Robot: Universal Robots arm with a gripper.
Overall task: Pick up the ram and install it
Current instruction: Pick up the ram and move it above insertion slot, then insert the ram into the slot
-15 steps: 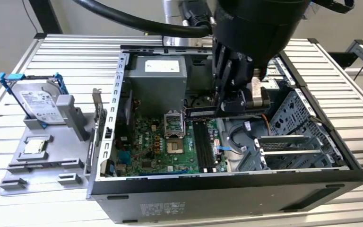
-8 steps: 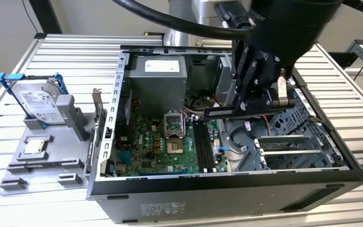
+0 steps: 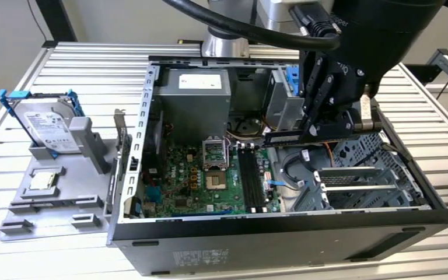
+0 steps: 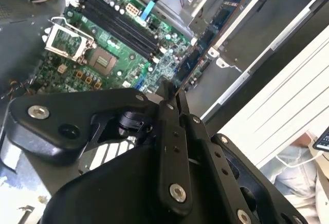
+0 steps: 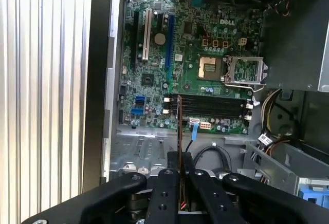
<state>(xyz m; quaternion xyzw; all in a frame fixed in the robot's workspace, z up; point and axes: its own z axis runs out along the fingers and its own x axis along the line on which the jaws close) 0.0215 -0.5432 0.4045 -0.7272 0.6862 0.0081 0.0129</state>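
My gripper (image 3: 326,132) hangs over the open computer case (image 3: 286,233), shut on the ram (image 3: 290,139), a long thin board with dark chips. The stick points toward the exterior view's left, above the drive cage side of the case. In the second wrist view the ram (image 4: 208,34) juts out from the gripper (image 4: 172,98) over the inside of the case. In the first wrist view the ram (image 5: 179,126) shows edge-on between the fingers (image 5: 165,183), in the air above the motherboard. The black memory slots (image 3: 249,175) (image 4: 121,23) (image 5: 213,106) lie beside the processor socket (image 3: 214,160).
On the exterior view's left, a grey fixture (image 3: 21,224) holds a silver hard drive in a blue frame (image 3: 49,125) and a small square processor chip (image 3: 44,181). Inside the case are a power supply (image 3: 196,99), loose cables (image 3: 294,175) and a metal drive cage (image 3: 364,175).
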